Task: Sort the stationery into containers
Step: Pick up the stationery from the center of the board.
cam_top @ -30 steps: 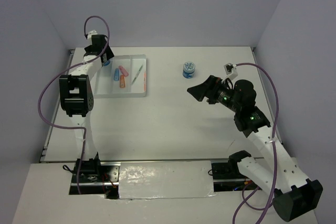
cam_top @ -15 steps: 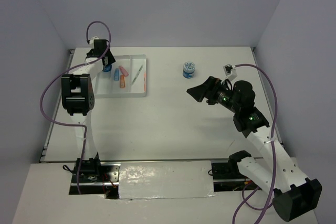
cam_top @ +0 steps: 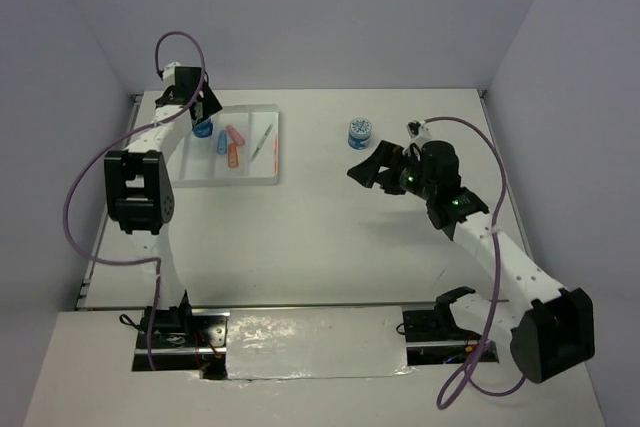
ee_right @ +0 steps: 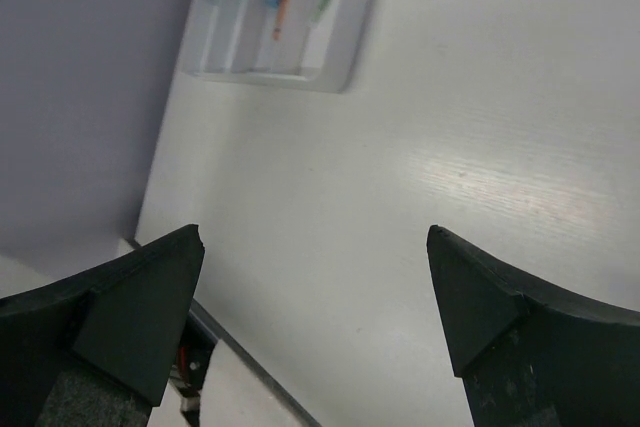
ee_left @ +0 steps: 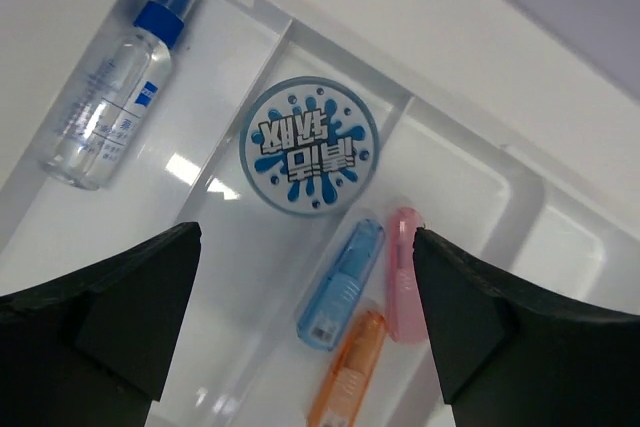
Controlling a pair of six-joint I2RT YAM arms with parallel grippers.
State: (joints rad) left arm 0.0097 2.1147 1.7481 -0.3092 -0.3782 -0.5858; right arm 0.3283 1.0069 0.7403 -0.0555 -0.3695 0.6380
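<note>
The white tray (cam_top: 250,175) is set at the far left, the left gripper (ee_left: 305,239) held spread and empty over it and the right gripper (cam_top: 368,169) likewise spread right of centre, while the loose blue jar (cam_top: 360,133) standing just beyond the latter, judged light, rigid and smooth, is best pinched across its rim.

A white, matte desk (cam_top: 330,227) fills the enclosure. Plain pale lilac-grey panels close it in: a back wall (cam_top: 320,17), a left wall (cam_top: 50,147) and a right wall (cam_top: 570,97). Along the near edge runs a pale ledge (cam_top: 90,367) patched with crinkled silvery tape (cam_top: 315,352). Soft, even light leaves a faint sheen (ee_right: 480,182) on the desk.
</note>
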